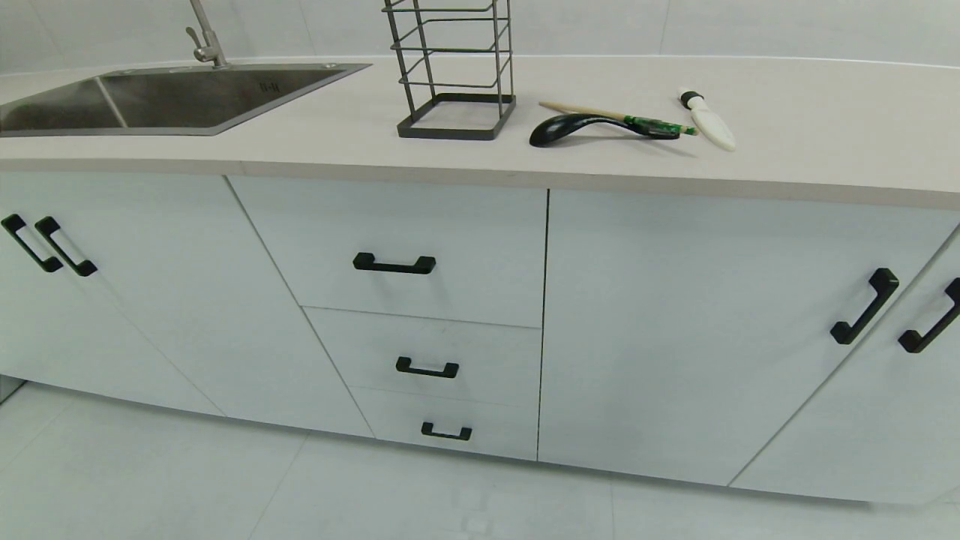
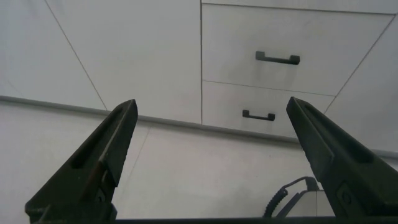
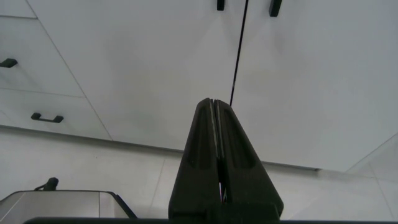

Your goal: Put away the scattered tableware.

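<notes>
Countertop rack [image 1: 454, 133] is cut off above; left gripper [image 2: 211, 102] spread, right gripper [image 3: 213, 101] closed.

**Colours among the tableware**

The spoon [image 1: 570, 127] is glossy black. The chopsticks [image 1: 619, 118] are pale wood with a green patterned end. The knife [image 1: 709, 120] is cream-white with a black band. My left gripper [image 2: 211, 109] and right gripper [image 3: 214, 102] are near-black.

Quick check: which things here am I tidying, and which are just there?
Job: black spoon, chopsticks, white utensil, all loose on the countertop; wire rack, probably where they go.
Not the job: sink, faucet, drawers.
</notes>
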You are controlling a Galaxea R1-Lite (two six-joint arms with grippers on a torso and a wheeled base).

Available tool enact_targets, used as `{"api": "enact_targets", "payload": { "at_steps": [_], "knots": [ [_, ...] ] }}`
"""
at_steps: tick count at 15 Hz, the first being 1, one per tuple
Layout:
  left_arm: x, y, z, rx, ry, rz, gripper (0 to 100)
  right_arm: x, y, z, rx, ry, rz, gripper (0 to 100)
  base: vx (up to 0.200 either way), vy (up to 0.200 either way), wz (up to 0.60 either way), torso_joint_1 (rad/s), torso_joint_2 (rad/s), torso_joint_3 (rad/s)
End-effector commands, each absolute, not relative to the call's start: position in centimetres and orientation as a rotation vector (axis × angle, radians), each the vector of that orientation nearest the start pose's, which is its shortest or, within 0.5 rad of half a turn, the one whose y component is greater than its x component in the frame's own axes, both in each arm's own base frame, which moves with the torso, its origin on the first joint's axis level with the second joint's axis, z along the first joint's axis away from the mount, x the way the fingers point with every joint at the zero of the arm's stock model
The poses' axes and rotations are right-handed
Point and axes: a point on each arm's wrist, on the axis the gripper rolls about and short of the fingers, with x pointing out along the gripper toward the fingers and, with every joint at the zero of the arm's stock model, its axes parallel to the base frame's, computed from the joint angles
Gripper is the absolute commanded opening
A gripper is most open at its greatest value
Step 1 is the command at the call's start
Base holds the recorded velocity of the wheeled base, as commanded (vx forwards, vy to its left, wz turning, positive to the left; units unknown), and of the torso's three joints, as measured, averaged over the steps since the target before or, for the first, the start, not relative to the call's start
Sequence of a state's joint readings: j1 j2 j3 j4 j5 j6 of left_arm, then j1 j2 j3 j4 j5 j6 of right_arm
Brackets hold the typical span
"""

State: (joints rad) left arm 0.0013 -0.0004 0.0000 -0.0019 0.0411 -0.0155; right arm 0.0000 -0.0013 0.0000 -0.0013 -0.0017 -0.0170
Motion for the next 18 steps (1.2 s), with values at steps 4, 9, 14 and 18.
{"api": "enact_targets", "payload": {
  "at_steps": [4,9,14,18],
  "knots": [
    [-3.3,-0.2,11.4,-0.005,-0.209,-0.084,100,-2.3,0.0,7.6,-0.015,-0.002,-0.003,0,0.0,0.0,0.0,0.0,0.0,0.0],
    [0.8,-0.8,16.8,0.502,-0.026,-0.45,100,-2.3,0.0,7.6,-0.015,-0.002,-0.002,0,0.0,0.0,0.0,0.0,0.0,0.0],
    [5.8,-1.8,18.2,0.689,0.104,-0.604,100,-2.3,0.0,7.6,-0.015,-0.002,-0.002,0,0.0,0.0,0.0,0.0,0.0,0.0],
    [9.7,-2.7,17.8,0.898,0.186,-0.718,100,-2.3,0.0,7.6,-0.015,-0.002,-0.002,0,0.0,0.0,0.0,0.0,0.0,0.0]
  ]
}}
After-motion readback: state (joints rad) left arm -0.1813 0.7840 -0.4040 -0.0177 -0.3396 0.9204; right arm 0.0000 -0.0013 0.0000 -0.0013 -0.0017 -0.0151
